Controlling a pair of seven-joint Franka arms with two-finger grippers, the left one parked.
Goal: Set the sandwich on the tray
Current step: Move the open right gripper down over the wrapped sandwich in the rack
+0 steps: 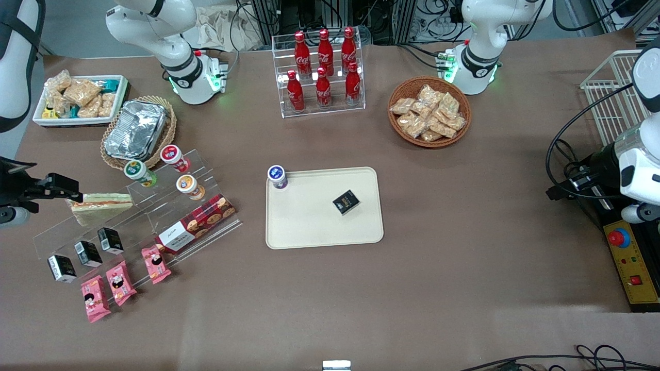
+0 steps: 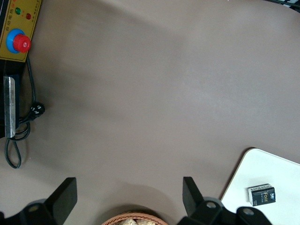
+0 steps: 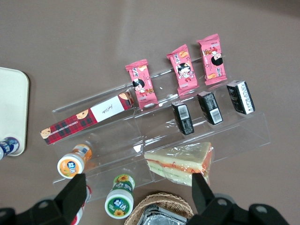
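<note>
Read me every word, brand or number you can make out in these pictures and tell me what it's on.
"Coca-Cola": white script on the red bottles in the clear rack.
"Face": small black box on the cream-beige rectangular tray.
Too small to read: cup lids, pink packets, plaid biscuit box, wrapped triangular sandwich.
No text: black two-finger gripper, above the sandwich, jaws open.
</note>
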